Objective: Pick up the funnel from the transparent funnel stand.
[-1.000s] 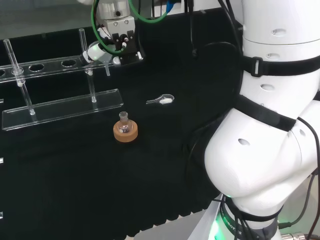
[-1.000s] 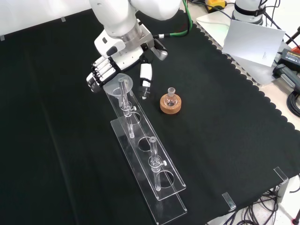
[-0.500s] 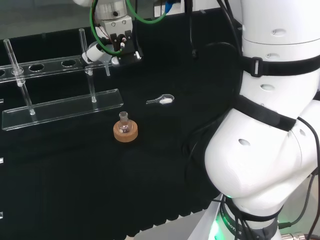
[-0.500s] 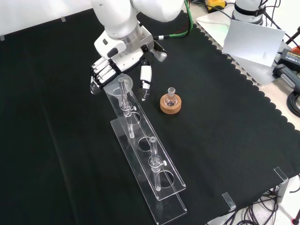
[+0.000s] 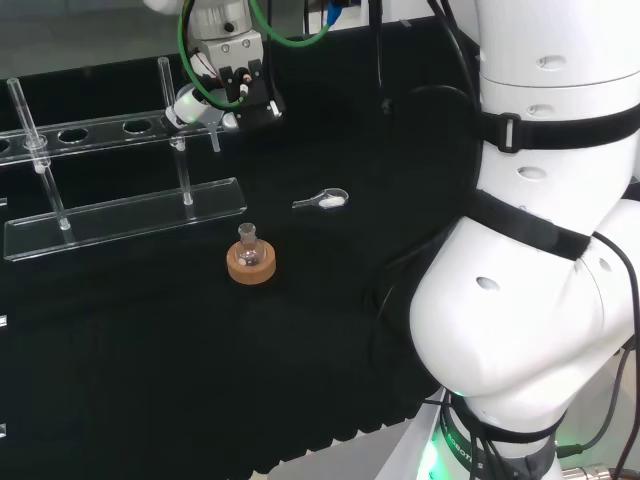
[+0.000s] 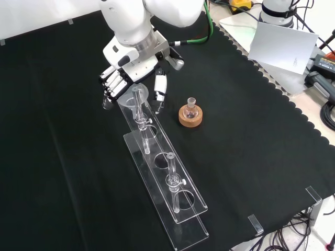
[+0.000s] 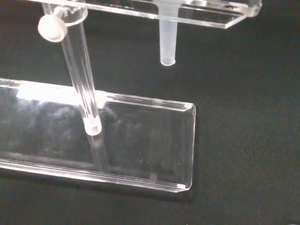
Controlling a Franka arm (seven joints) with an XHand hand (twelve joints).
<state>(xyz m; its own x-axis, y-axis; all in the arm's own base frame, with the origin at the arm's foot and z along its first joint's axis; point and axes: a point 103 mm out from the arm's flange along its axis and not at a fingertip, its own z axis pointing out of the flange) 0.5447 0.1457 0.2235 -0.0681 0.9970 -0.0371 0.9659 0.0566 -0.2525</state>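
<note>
A small flask sits in a cork ring; a white scoop lies nearby.

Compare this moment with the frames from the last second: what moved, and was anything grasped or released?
The hand shifted slightly toward the bottom of the front view, its fingers and thumb staying on either side of the funnel at the end of the transparent funnel stand. Nothing was visibly grasped or released; the funnel still sits in the stand. The flask on its cork ring and the spoon stayed put.
</note>
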